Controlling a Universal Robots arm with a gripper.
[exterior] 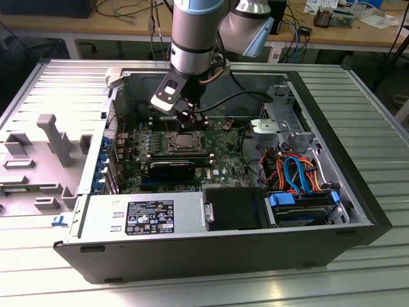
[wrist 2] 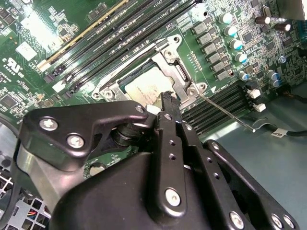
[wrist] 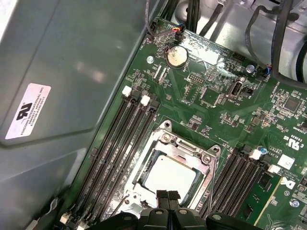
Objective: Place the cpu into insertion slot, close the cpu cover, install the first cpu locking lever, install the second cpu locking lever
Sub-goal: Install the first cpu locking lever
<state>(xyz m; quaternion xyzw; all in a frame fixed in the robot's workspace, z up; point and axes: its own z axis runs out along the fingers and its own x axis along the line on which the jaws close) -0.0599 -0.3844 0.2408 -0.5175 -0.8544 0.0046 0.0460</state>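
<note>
The cpu (wrist: 169, 176) lies flat in the insertion slot (exterior: 186, 142) on the green board, its silver top facing up. The cpu cover (wrist: 181, 149), a silver frame plate, lies down around the chip in both wrist views, and the chip (wrist 2: 144, 85) shows through its window. A thin metal locking lever (wrist 2: 225, 111) sticks out from the socket's corner over the memory slots. My gripper (wrist: 168, 195) hangs just above one edge of the socket, with its black fingertips (wrist 2: 167, 98) pressed together and nothing between them. In the exterior view the gripper (exterior: 187, 120) sits over the socket's far side.
Long black memory slots (wrist: 117, 143) run along both sides of the socket. The open case holds a power supply (exterior: 147, 214), a drive with blue tabs (exterior: 300, 204) and orange and blue cables (exterior: 294, 169). The grey case wall (wrist: 72, 96) rises close beside the board.
</note>
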